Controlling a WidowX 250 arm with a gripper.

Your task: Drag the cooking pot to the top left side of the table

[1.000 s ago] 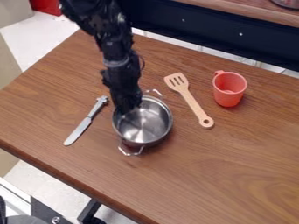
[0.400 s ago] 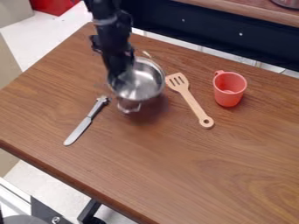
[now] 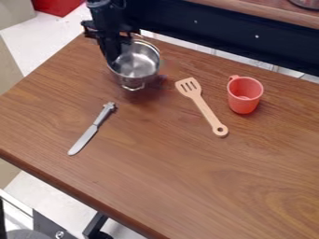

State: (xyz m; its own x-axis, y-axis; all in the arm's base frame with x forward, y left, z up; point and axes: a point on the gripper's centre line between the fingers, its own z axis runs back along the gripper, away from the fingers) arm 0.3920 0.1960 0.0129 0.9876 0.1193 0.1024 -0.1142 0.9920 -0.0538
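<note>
Knife (image 3: 89, 134) lies on the left part of the table (image 3: 187, 186), handle directed to the far side. Slotted spatula (image 3: 202, 107) lies to its right, slotted head directed to the far side. Red cup (image 3: 244, 97) stands right of the spatula. Cooking pot (image 3: 137, 62) is located at far left, opening up. Gripper (image 3: 113, 57) is clamped on the pot's left rim.

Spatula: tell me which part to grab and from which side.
Best by the middle of the spatula's handle, I'd say, coming straight down and closing across its narrow width. It lies flat, the handle slim and straight, with the mug standing apart from it.
</note>
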